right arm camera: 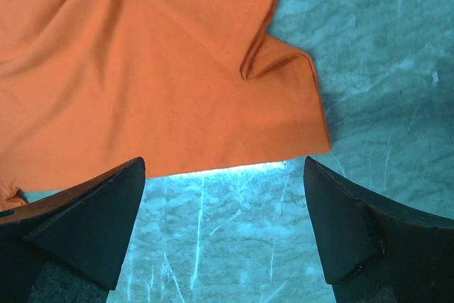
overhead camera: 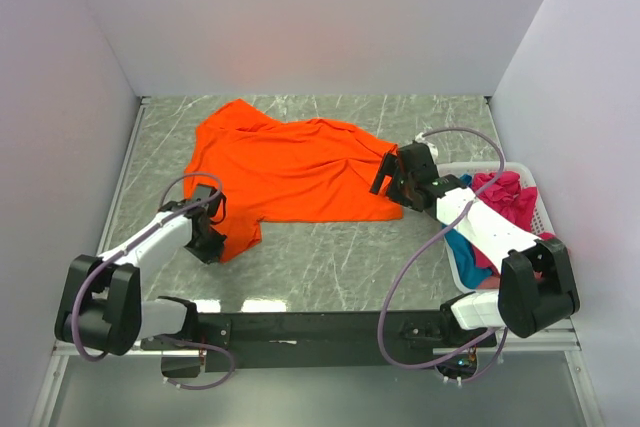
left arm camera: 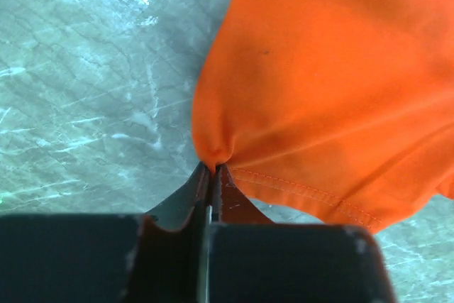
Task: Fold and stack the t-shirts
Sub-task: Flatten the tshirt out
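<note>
The orange t-shirt [overhead camera: 290, 167] lies spread and rumpled on the marble table, stretching from the back left to the middle right. My left gripper [overhead camera: 212, 237] is at its near left corner. In the left wrist view that gripper [left arm camera: 213, 168] is shut on a bunched fold of the orange t-shirt [left arm camera: 326, 69] beside the stitched hem. My right gripper [overhead camera: 388, 182] hovers at the shirt's right edge. In the right wrist view this gripper [right arm camera: 224, 168] stands open over bare table, just short of the orange t-shirt's [right arm camera: 142, 69] hem corner.
A white plastic basket [overhead camera: 541, 190] stands at the right edge, under my right arm. It holds a magenta t-shirt [overhead camera: 505, 197] and a teal one [overhead camera: 462, 247]. White walls close in the table on three sides.
</note>
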### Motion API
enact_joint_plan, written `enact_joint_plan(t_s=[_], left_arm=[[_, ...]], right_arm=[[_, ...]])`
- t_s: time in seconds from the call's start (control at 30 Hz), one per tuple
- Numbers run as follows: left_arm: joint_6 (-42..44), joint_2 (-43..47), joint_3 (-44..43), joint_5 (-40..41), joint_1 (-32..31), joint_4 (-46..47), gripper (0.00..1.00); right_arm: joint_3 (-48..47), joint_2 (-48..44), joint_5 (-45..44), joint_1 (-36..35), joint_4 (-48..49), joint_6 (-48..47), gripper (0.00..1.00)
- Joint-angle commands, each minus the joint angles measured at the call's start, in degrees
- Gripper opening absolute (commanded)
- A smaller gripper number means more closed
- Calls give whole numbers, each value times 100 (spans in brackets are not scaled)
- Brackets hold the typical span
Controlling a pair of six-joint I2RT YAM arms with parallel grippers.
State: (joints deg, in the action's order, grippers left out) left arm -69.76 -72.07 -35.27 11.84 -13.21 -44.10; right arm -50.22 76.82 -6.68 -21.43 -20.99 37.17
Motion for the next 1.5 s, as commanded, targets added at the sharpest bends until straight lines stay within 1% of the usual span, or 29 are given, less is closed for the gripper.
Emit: enact_joint_plan(t_s=[0.0, 0.03, 0.13, 0.17, 0.2, 0.23, 0.27, 0.3, 0.37, 0.4, 0.43, 0.5, 0.67, 0.77, 0.87, 1.07, 1.2, 1.27, 1.3, 1.37, 1.4, 1.47], left_arm=[[129, -202, 20, 91, 12, 305, 1], [199, -237, -6, 100, 12, 323, 1], [60, -246, -191, 590, 29, 104, 1], [-2, -237, -296, 992, 73, 7, 1], [-81, -228, -331, 1161, 134, -176, 1], [-99, -193, -340, 1285, 387, -187, 1], [-73, -167, -332, 1295, 590, -187, 1], [23, -132, -306, 1121, 966, -30, 1], [208, 9, -262, 1014, 1119, 102, 1], [217, 44, -261, 962, 1128, 173, 1], [252, 131, -253, 944, 1128, 199, 1], [278, 167, -200, 900, 1128, 235, 1], [349, 237, -121, 768, 1128, 287, 1], [428, 281, -33, 601, 1128, 445, 1], [489, 255, -33, 522, 1128, 525, 1], [560, 290, -68, 548, 1128, 499, 1], [525, 404, -77, 592, 1128, 533, 1], [533, 466, -103, 609, 1128, 551, 1], [525, 492, -112, 592, 1128, 560, 1], [516, 536, -200, 601, 1128, 551, 1], [490, 563, -235, 592, 1128, 543, 1], [481, 703, -436, 618, 1119, 464, 1]], right_arm=[[-6, -79, -167, 43, -150, 98, 98], [-14, -53, -132, 42, -272, 63, 98], [-23, 9, -149, 42, -589, 36, 96], [-15, 18, -176, 42, -660, 62, 96], [29, 35, -185, 42, -730, 106, 96], [56, 70, -80, 34, -757, 106, 95], [152, 105, -10, 42, -731, 115, 94], [187, 149, 52, 42, -679, 150, 92], [292, 211, 227, 34, -608, 150, 90], [319, 246, 263, 34, -564, 159, 88], [337, 316, 272, 25, -468, 159, 84], [390, 421, 97, 25, -310, 220, 81], [328, 668, 123, -71, -238, 300, 76], [302, 843, -114, -177, -370, 414, 74], [345, 1037, -272, -186, -265, 501, 72], [311, 1301, -290, -230, -203, 634, 56], [372, 1397, -290, -248, -107, 660, 38], [372, 1441, -290, -248, -54, 652, 34], [364, 1485, -273, -256, -28, 643, 26], [285, 1485, -238, -265, -71, 616, 13], [241, 1390, -211, -265, -141, 581, 0], [110, 1196, -263, -317, -273, 468, 0]])
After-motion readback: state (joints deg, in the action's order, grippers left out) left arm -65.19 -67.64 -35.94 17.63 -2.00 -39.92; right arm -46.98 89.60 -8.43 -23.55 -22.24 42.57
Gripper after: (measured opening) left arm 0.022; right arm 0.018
